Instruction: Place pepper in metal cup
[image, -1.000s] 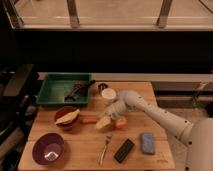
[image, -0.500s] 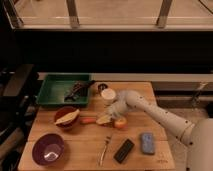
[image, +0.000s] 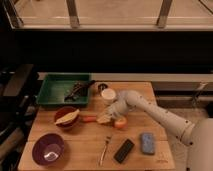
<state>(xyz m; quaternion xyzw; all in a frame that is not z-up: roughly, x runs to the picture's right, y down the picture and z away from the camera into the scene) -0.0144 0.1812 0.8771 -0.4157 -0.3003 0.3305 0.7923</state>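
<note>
Whether the jaws of the gripper (image: 105, 119) were apart or together could not be told, and it could not be told whether anything was held. The gripper was seen low over the middle of the wooden table (image: 85, 137), at the end of a white arm (image: 155, 112) that was stretched in from the right. Nearest, along the front edge, a purple bowl (image: 48, 149) was set at the left; a fork (image: 105, 149), a flat black object (image: 124, 150) and a blue sponge (image: 147, 142) were laid out to its right, each apart from the others. In the next row back, a red bowl (image: 67, 120) was placed at the left with a pale yellow strip (image: 66, 118) laid across it. The pepper (image: 89, 119) was found lying flat on the table between this bowl and the gripper, close to both, with its right end met by a pale slice under the gripper tip; whether it was actually touched there could not be made out. A round orange fruit (image: 120, 122) was seen just to the right of the gripper, below the arm's wrist. Farther back, a green tray (image: 52, 99) was set at the left rear of the table, with dark items gathered in it. A white cup (image: 108, 94) was placed to the tray's right, and a small dark cup (image: 101, 87) was seen just behind it. Beyond the table, a dark wall and pale window framing were shown.
</note>
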